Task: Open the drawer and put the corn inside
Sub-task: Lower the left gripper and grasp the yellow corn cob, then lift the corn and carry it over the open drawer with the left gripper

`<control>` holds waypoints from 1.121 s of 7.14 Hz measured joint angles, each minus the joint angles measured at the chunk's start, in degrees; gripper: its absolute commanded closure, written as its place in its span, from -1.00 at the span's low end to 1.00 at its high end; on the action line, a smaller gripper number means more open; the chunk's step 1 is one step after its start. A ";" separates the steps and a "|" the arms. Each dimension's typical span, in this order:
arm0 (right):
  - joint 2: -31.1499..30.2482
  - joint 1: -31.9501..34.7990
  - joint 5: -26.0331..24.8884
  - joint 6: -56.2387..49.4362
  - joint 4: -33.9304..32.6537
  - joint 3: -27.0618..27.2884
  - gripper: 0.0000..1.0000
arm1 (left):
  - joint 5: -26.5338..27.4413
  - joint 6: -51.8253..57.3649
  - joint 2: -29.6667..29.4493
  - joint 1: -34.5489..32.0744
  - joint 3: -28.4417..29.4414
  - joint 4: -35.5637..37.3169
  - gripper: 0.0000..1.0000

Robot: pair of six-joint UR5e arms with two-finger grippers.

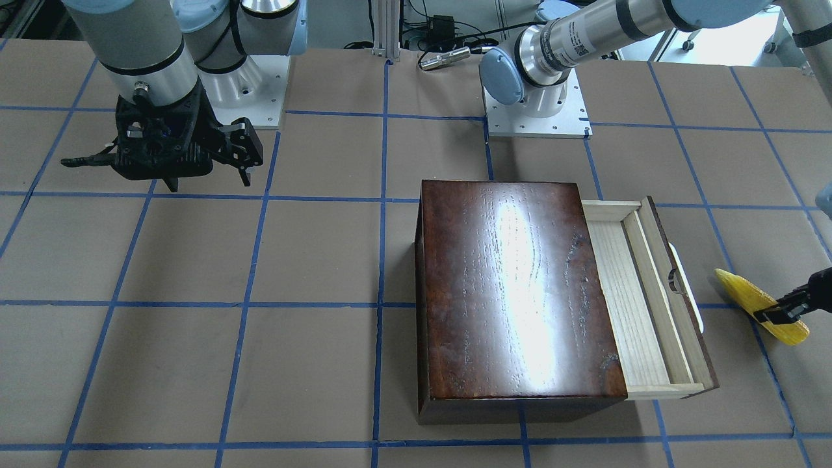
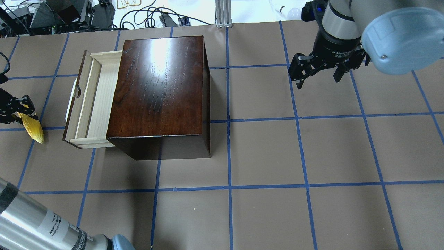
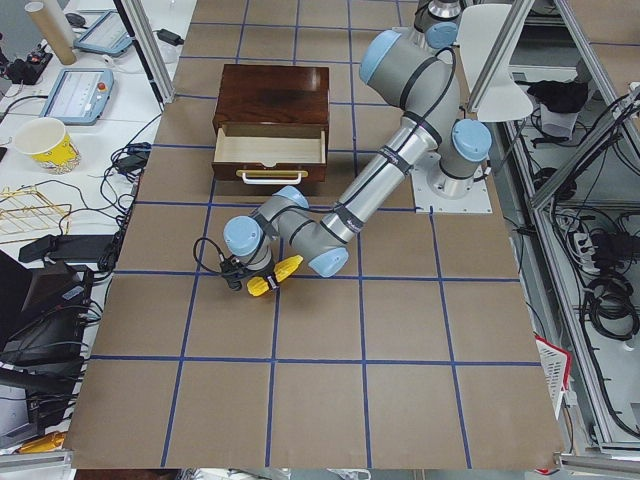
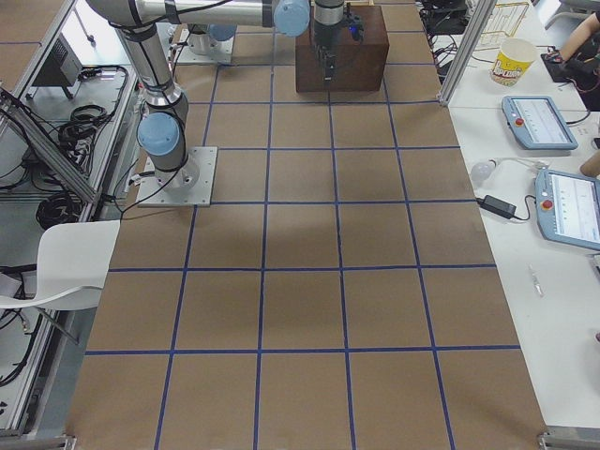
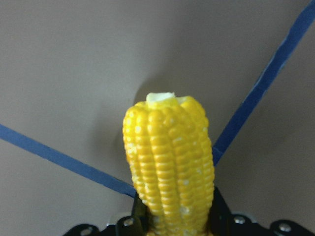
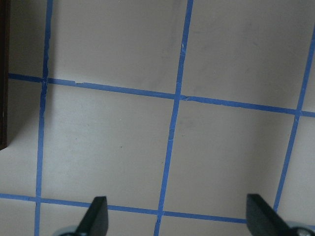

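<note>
The drawer (image 1: 650, 299) stands pulled out of the dark-brown box (image 1: 517, 289), its pale tray empty and its white handle (image 1: 686, 286) facing outward; it also shows in the overhead view (image 2: 88, 100). My left gripper (image 1: 780, 313) is shut on the yellow corn (image 1: 757, 303) beside the drawer's front. In the overhead view the corn (image 2: 33, 128) lies at the left gripper (image 2: 19, 111), left of the drawer. The left wrist view shows the corn (image 5: 170, 167) clamped between the fingers on the table. My right gripper (image 2: 319, 74) is open and empty, far from the box.
The brown table (image 2: 263, 152) carries a grid of blue tape lines. The box's edge (image 6: 3, 73) shows at the left of the right wrist view. The arm bases (image 1: 536, 114) stand behind the box. Cables and devices (image 2: 69, 14) lie beyond the table's far edge.
</note>
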 measured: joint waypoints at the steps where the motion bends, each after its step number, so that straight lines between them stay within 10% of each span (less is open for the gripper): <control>1: 0.00 -0.03 0.00 0.00 0.00 0.00 -1.00 | -0.14 0.17 0.75 -0.25 0.29 -0.06 1.00; 8: 0.00 -0.05 0.00 0.00 0.00 0.00 -1.00 | -0.03 4.99 13.19 -12.33 10.91 -16.10 1.00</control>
